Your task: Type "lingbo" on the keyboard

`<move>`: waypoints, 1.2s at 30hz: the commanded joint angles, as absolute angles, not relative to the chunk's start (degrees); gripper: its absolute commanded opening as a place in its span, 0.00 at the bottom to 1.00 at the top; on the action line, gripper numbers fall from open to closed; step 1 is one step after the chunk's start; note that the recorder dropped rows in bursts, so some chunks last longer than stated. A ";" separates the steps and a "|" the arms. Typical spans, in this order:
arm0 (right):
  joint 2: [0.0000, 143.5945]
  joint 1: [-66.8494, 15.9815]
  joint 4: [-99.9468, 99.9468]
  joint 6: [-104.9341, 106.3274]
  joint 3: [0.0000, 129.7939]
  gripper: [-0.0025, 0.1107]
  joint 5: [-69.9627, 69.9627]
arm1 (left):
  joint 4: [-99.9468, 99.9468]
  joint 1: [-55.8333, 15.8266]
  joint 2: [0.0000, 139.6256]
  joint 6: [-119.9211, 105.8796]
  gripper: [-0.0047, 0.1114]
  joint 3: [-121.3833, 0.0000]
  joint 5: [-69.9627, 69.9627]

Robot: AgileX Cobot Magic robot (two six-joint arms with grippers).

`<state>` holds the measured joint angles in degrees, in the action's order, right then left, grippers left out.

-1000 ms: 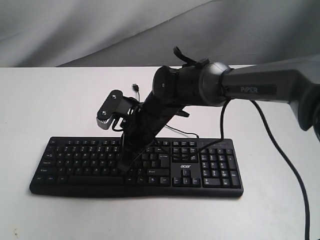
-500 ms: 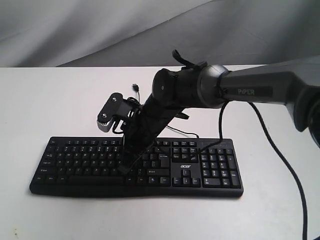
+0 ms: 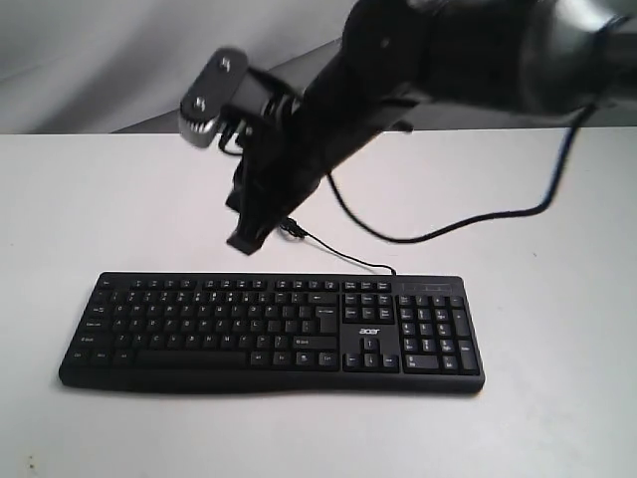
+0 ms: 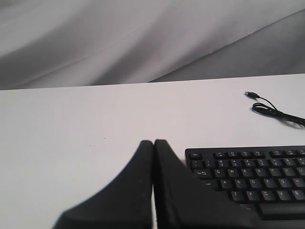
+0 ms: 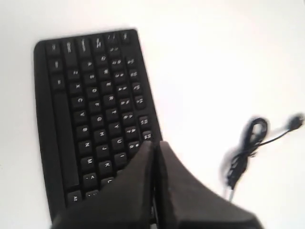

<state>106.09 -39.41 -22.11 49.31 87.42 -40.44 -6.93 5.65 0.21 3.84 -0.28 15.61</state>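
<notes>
- Wide black plastic keyboard [image 3: 269,334] lies flat on the white table [image 3: 100,199], toward 6 o'clock.
- Your right gripper [image 3: 244,242], clenched and empty, hangs above the letter rows.
- Left gripper [image 4: 153,143] is clenched too, parked away from the keyboard.
- Likely done typing: lift clear, away from the keys.

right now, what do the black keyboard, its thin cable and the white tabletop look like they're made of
The wide black keyboard: likely moulded plastic, matte, with printed white legends and little glare. Its thin black cable: probably rubbery-sheathed wire, since it curls loosely. The white tabletop: smooth, matte; laminate or painted board, cannot tell.
</notes>
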 commanded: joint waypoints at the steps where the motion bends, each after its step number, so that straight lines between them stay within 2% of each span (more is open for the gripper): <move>1: 93.54 -39.32 -19.61 46.25 85.00 0.02 -40.54 | -6.71 5.71 0.00 3.96 0.04 0.00 15.21; 9: 78.84 -39.32 -20.99 42.54 84.45 0.02 -40.13 | -6.71 5.71 0.00 3.96 0.04 0.00 15.21; 19: 69.43 -39.32 -19.35 43.85 84.69 0.02 -38.28 | -6.71 5.71 0.00 3.96 0.04 0.00 15.21; 23: 65.39 -37.96 -7.48 20.86 84.80 0.02 -31.92 | -6.71 5.71 0.00 3.96 0.04 0.00 15.21; 27: 62.28 -30.66 7.04 -6.05 82.44 0.02 -34.97 | -6.71 5.71 0.00 3.96 0.04 0.00 15.21; 32: 55.43 -20.76 6.48 -5.85 69.48 0.02 -31.89 | -6.71 5.71 0.00 3.96 0.04 0.00 15.21; 36: 46.04 -12.77 6.48 -4.97 52.24 0.02 -18.64 | -6.71 5.71 0.00 3.96 0.04 0.00 15.21</move>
